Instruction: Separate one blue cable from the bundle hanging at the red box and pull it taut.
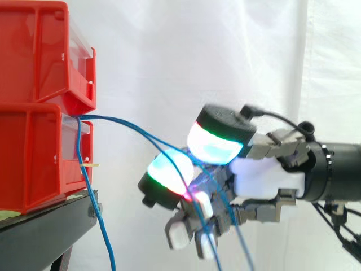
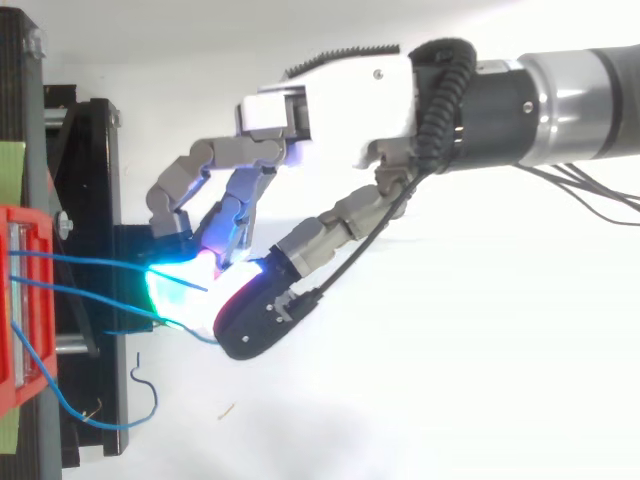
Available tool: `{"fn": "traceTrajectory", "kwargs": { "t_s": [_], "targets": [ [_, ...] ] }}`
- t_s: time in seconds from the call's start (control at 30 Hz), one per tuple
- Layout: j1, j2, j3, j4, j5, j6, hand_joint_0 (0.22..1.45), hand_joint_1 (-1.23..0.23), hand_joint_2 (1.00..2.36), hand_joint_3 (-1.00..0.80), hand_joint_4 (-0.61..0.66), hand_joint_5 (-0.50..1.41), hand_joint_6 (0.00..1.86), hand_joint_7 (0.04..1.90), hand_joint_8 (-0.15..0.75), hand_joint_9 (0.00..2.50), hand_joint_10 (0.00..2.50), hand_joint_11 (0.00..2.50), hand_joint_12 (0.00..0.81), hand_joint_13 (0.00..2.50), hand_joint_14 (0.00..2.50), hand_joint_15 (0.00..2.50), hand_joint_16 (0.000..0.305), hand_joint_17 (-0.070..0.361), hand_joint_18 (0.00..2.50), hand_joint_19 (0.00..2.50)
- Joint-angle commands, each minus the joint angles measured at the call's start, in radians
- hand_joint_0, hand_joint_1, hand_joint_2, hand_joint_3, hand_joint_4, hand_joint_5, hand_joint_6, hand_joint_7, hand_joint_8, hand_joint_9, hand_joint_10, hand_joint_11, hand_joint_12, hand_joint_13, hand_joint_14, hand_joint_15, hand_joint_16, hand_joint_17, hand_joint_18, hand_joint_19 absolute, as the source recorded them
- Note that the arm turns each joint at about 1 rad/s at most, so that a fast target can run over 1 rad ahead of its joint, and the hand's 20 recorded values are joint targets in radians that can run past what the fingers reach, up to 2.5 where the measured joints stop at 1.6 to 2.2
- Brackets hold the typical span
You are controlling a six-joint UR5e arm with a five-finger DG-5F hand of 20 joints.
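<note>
The hand (image 1: pixel 265 178) has its fingers curled, two glowing pads (image 1: pixel 214 147) pressed together on a blue cable (image 1: pixel 130 125) that runs from the lower red box (image 1: pixel 34 158) out to the pinch. Two strands seem to reach the pads, though the glow makes that uncertain. To do this well it should grip one strand only, let the other slip free, then draw steadily away from the box until the sag goes. The cable is thin, bright blue and slightly bowed. Another strand (image 1: pixel 107 243) hangs limp beside the black stand (image 1: pixel 45 231).
</note>
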Motion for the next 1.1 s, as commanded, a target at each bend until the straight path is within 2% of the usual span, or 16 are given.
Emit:
{"fn": "traceTrajectory", "kwargs": {
  "t_s": [0.0,0.17,0.27,0.43,0.5,0.7,0.83,0.9,1.07],
  "targets": [
    [-0.007,0.044,-0.019,-0.036,0.002,-0.07,0.58,-0.7,1.0,-0.47,0.19,-0.19,0.84,0.96,0.32,0.86,0.02,0.82,0.375,0.76,0.01,0.42,0.047,0.105,0.85,0.51],
    [-0.007,0.058,-0.04,-0.07,-0.001,-0.07,0.55,-0.52,1.0,-0.5,0.18,-0.17,0.83,0.97,0.326,0.91,0.02,0.81,0.376,0.79,0.01,0.41,0.047,0.105,0.87,0.52],
    [-0.005,0.058,-0.04,-0.077,0.001,-0.068,0.57,-0.47,1.0,-0.5,0.17,-0.16,0.82,1.0,0.323,0.92,0.02,0.81,0.371,0.79,0.01,0.41,0.046,0.103,0.88,0.53],
    [-0.004,0.058,-0.039,-0.076,0.007,-0.068,0.6,-0.55,1.0,-0.44,0.16,-0.16,0.82,1.03,0.323,0.92,0.02,0.8,0.368,0.79,0.01,0.42,0.045,0.102,0.88,0.53],
    [-0.002,0.058,-0.04,-0.076,0.008,-0.067,0.6,-0.63,1.01,-0.37,0.16,-0.17,0.83,1.04,0.322,0.92,0.02,0.83,0.371,0.79,0.01,0.43,0.045,0.102,0.88,0.53],
    [0.0,0.058,-0.04,-0.077,0.019,-0.054,0.61,-0.71,1.01,-0.22,0.17,-0.18,0.87,1.03,0.358,0.93,0.01,0.85,0.407,0.82,0.01,0.41,0.053,0.118,0.96,0.48],
    [0.003,0.056,-0.04,-0.076,0.033,-0.04,0.61,-0.71,1.01,-0.28,0.19,-0.18,0.88,1.01,0.347,0.92,0.02,0.86,0.394,0.81,0.01,0.41,0.05,0.112,0.93,0.51],
    [0.004,0.056,-0.04,-0.076,0.042,-0.03,0.58,-0.63,1.01,-0.41,0.17,-0.18,0.88,1.01,0.336,0.93,0.02,0.87,0.372,0.8,0.01,0.42,0.046,0.103,0.91,0.54],
    [0.01,0.056,-0.056,-0.07,0.07,-0.001,0.57,-0.48,1.0,-0.47,0.16,-0.16,0.86,1.05,0.333,0.98,0.02,0.85,0.371,0.82,0.01,0.42,0.046,0.104,0.94,0.55]
  ]
}}
